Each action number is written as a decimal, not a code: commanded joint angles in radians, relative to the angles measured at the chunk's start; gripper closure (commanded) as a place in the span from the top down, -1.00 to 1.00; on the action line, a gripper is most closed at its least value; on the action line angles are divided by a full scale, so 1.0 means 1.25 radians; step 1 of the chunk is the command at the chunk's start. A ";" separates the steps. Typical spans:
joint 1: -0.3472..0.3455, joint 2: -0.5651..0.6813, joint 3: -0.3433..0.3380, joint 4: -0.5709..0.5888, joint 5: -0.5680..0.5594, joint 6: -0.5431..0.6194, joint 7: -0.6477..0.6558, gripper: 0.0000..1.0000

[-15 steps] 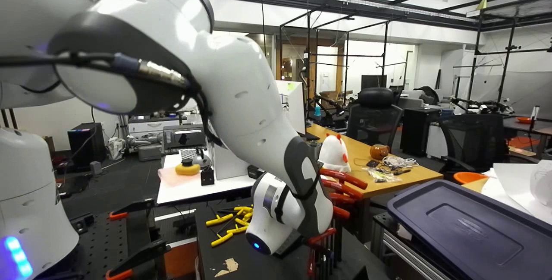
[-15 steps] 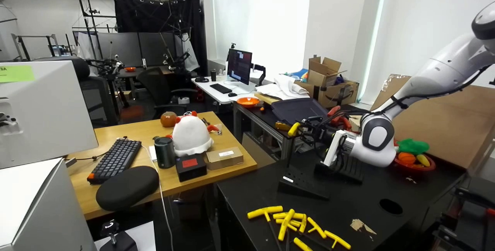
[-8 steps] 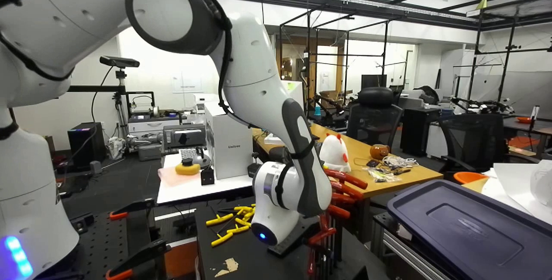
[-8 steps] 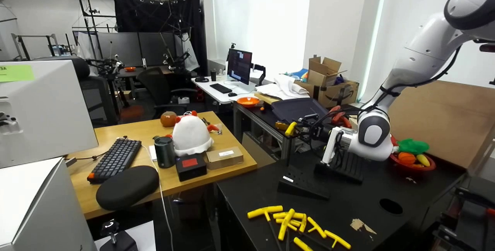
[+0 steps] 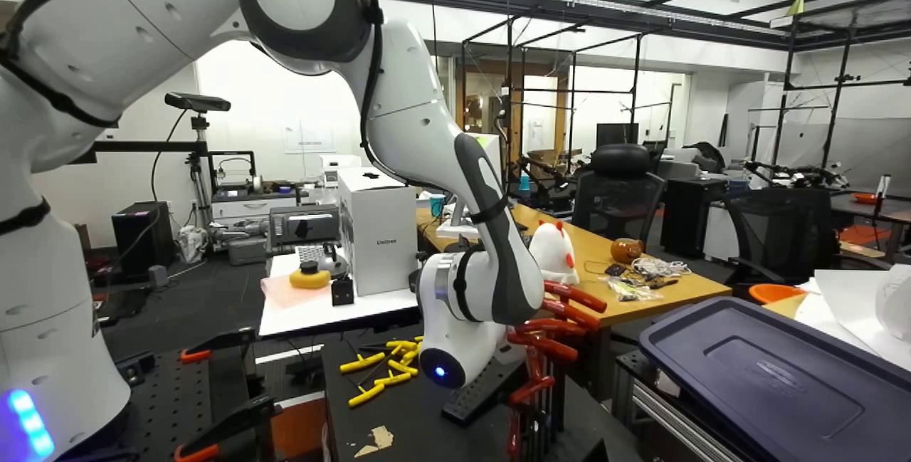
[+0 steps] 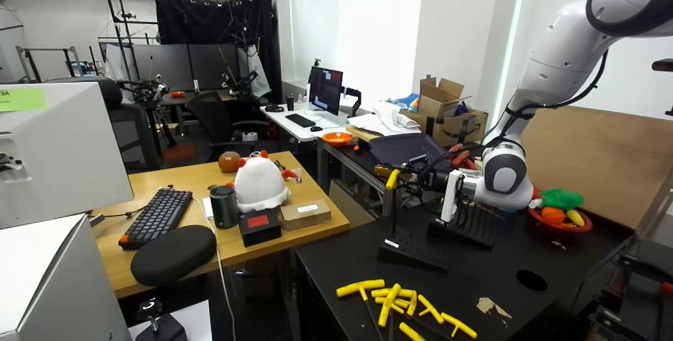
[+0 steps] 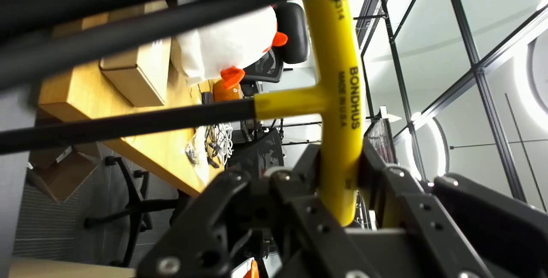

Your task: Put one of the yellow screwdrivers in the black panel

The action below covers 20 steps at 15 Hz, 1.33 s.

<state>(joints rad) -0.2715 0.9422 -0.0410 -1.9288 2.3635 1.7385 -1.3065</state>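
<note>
One screwdriver (image 6: 393,179) was pinched upright at the panel (image 6: 415,258)

Two fingers (image 7: 309,168) pinched the yellow handle (image 7: 341,98) toward one of its ends; in the wrist view the word BONDHUS was legible along it. The black shaft (image 7: 171,121) left the handle at a right angle and ran off the left edge of that view, hiding its tip. In an exterior view it pointed straight down at the end of the panel that bore a white label (image 6: 391,244). Whether the tip was inside the panel, touching it or just above it, I could not tell.

The panel, black and sloped, stood on a black bench (image 6: 447,293). Several more yellow screwdrivers (image 6: 389,305) lay in a loose heap on the same bench, near the panel but apart from it, in both exterior views. Red-handled tools (image 5: 575,295) stood upright near the panel, and farther off sat a red bowl (image 6: 560,231) of colourful things (image 6: 560,202). The black bench also had a round hole (image 6: 531,280) and a torn tan patch (image 6: 491,307) in its top.

The arm (image 6: 557,73) hung over the black bench; in an exterior view its wrist (image 5: 455,305) blocked clear sight of the fingers. Near that bench, a wooden bench (image 6: 184,177) carried a white plush (image 6: 261,183), a keyboard (image 6: 159,215), a dark mug (image 6: 224,207) and a carton (image 6: 305,216).
</note>
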 commanded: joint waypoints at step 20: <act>0.060 -0.041 -0.084 -0.102 -0.003 -0.146 0.075 -0.87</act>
<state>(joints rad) -0.2196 0.9348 -0.1281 -2.0221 2.3572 1.5823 -1.2600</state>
